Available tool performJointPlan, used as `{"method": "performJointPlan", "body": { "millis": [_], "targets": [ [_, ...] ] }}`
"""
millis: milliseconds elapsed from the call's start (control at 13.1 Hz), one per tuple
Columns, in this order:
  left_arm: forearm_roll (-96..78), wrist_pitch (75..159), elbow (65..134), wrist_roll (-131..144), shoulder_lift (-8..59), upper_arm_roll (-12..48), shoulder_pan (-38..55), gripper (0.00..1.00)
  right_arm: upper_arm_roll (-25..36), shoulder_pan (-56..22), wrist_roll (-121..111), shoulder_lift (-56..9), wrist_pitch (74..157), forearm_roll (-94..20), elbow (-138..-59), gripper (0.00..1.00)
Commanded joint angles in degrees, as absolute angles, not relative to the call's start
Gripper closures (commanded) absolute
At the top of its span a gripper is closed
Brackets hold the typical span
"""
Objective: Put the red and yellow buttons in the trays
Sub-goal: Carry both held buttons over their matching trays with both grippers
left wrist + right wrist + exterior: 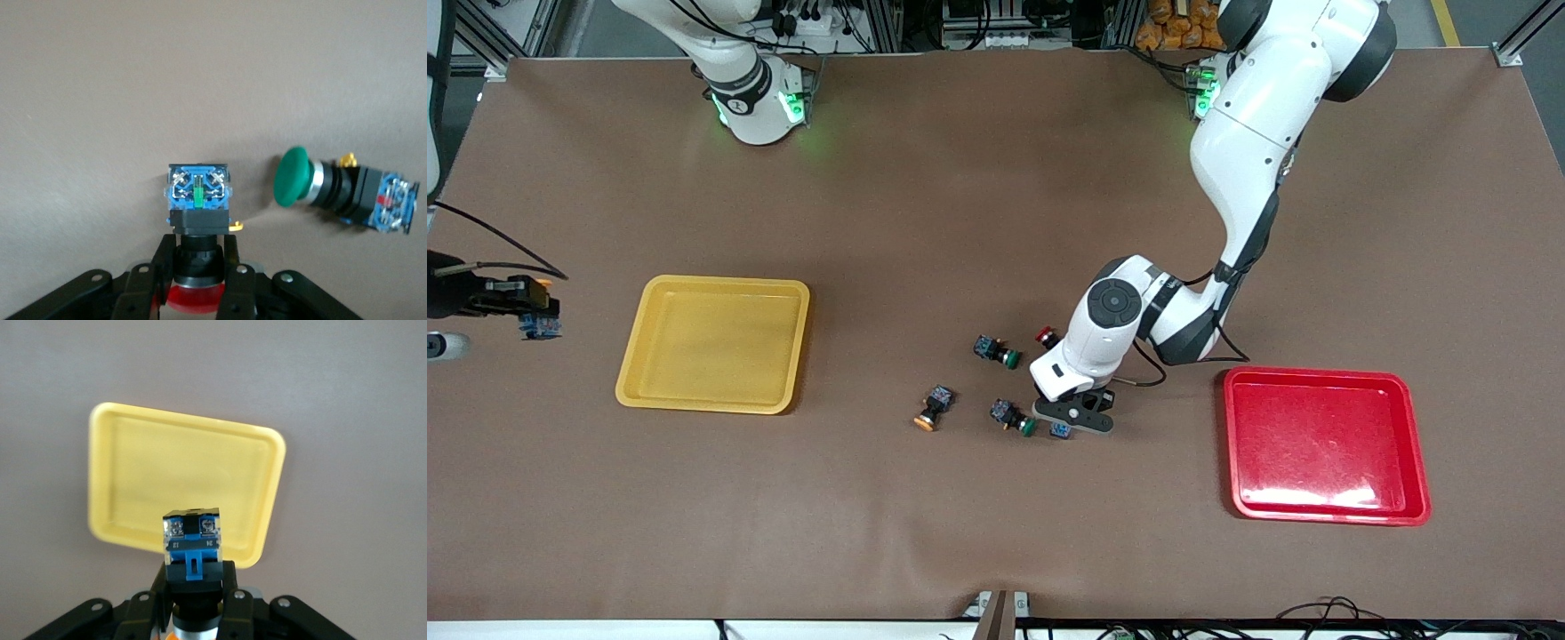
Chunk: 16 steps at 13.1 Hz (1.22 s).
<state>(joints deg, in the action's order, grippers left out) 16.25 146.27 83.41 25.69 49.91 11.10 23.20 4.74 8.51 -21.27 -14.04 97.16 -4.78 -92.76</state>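
Your left gripper was down on the table between the trays, clamped tight on a red button beside a green button. Your right gripper was closed on a yellow button, held up past the yellow tray at the right arm's end. The red tray sat toward the left arm's end.

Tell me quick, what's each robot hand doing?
Left end effector: closed on a red-capped black-and-blue push-button switch.
Right end effector: closed on an orange-yellow-capped switch.
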Motion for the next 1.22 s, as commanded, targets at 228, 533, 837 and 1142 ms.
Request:
{"method": "performJointPlan", "body": {
  "millis": [228,533,837,1142],
  "targets": [
    [16.79,126.25,83.84,21.90,36.86,11.78,18.38,1.00,3.08,9.41,-24.70,-11.06,125.55,-5.62,-119.15,0.95],
    [11.09,112.70,83.58,14.43,28.58,11.78,13.11,1.00,2.90,9.14,-24.79,-17.74,134.71,-6.50,-121.46,0.92],
    [9.32,106.70,83.67,6.44,23.74,11.69,4.59,1.00,2.55,9.14,-24.79,-22.84,144.73,-6.85,-125.06,0.92],
    [7.40,106.00,83.94,-5.86,23.73,11.69,-5.16,1.00,1.67,9.32,-24.52,-23.91,146.08,-7.64,-125.86,0.38]
  ]
}}
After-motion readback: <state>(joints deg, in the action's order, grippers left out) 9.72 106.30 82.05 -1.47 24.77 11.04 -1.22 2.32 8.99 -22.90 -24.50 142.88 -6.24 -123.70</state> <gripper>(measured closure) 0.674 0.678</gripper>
